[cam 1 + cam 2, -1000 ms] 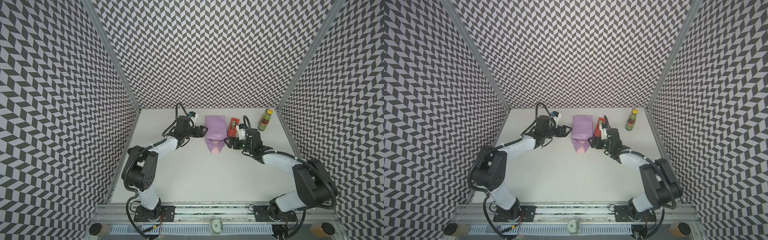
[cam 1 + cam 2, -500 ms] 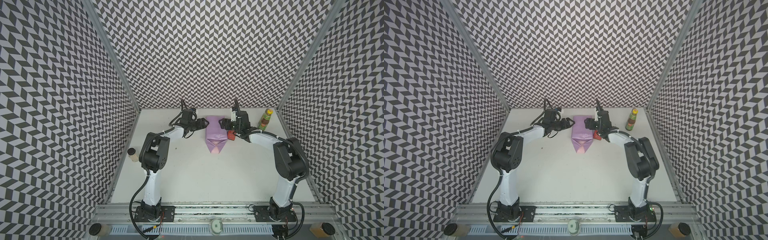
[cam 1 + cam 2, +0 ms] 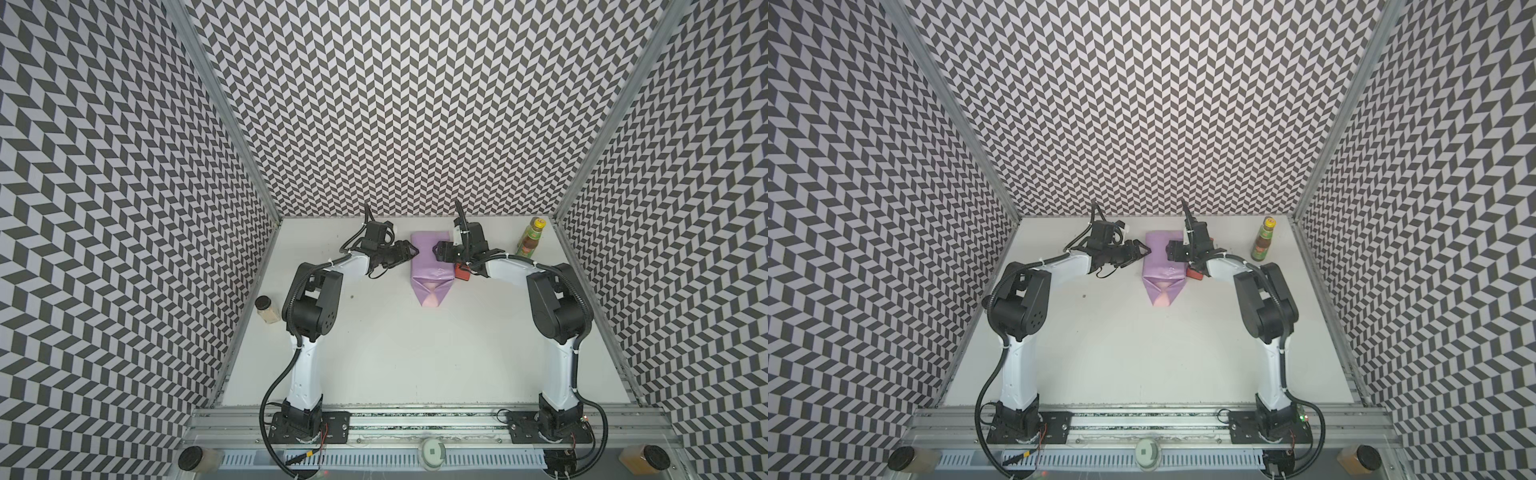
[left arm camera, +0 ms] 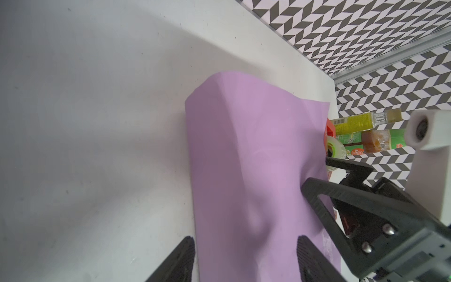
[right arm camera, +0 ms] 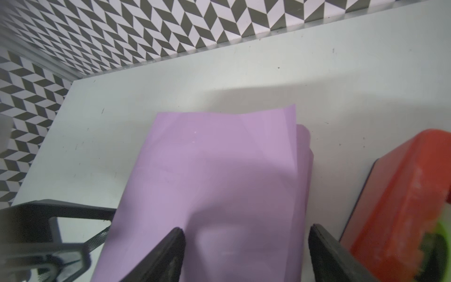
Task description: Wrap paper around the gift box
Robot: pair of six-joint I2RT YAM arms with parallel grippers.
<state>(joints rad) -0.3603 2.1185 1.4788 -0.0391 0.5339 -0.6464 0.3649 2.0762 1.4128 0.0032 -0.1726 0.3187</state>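
Observation:
The lilac paper [image 3: 428, 266] [image 3: 1160, 266] lies folded round the gift box, which is hidden inside it. The parcel's near end is folded into a pointed flap [image 3: 432, 293] showing pale pink. My left gripper [image 3: 409, 251] [image 3: 1142, 250] is open at the parcel's left edge. In the left wrist view the left gripper [image 4: 245, 246] has one finger over the table and one over the paper [image 4: 244, 146]. My right gripper [image 3: 438, 253] [image 3: 1172, 251] [image 5: 246, 232] is open over the parcel's right side. One finger is above the paper [image 5: 219, 158], the other just past its edge.
A red tape dispenser [image 3: 462, 272] [image 5: 402, 195] lies close against the parcel's right side, under the right wrist. A sauce bottle [image 3: 528, 243] [image 3: 1262, 241] stands at the back right. A small jar [image 3: 266, 309] stands by the left wall. The back wall is just behind the parcel.
Both arms lowered the grippers, and the right one moved back and inward over the far half of the parcel. The left jaws have narrowed a little.

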